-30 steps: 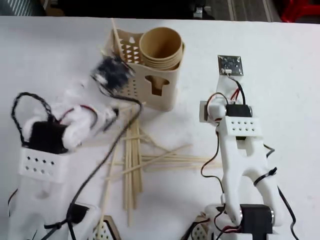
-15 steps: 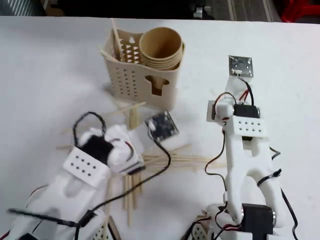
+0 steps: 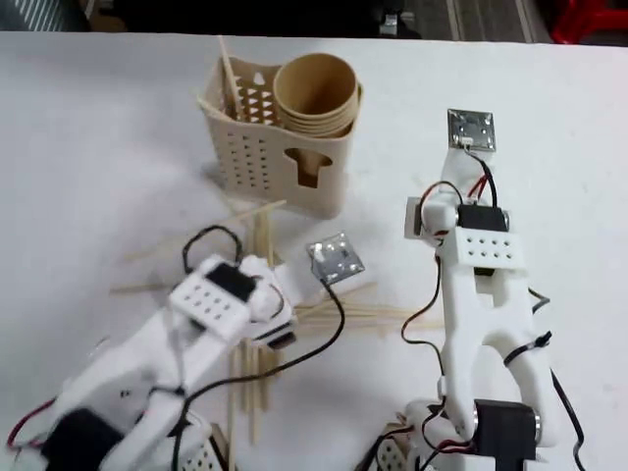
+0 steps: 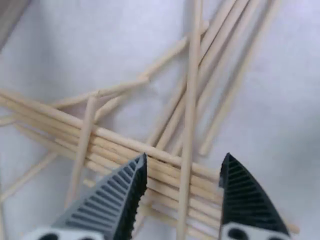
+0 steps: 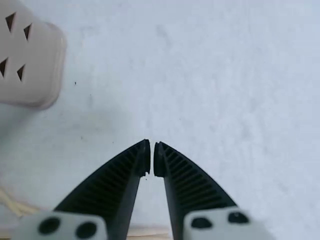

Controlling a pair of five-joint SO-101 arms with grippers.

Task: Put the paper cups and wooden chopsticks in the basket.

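The left claw [image 4: 183, 161] hangs open just above the wooden chopsticks [image 4: 125, 142] on the worktop [image 3: 98, 118], one stick running lengthwise between its jaws (the bundle beneath lies crosswise). The right claw [image 5: 151, 159], closed and empty, is farther from the pile. The paper cups [image 3: 316, 88] sit in the basket [image 3: 245, 167].

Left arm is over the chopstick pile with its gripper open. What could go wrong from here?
1. The left gripper is open across several crossed chopsticks; closing could pinch a bundle or just one end, so sticks may swing or drop.
2. The paper cups fill much of the basket, leaving a narrow slot for chopsticks; a tilted stick might catch the rim.
3. The arm's black cable hangs over the pile and could drag sticks.
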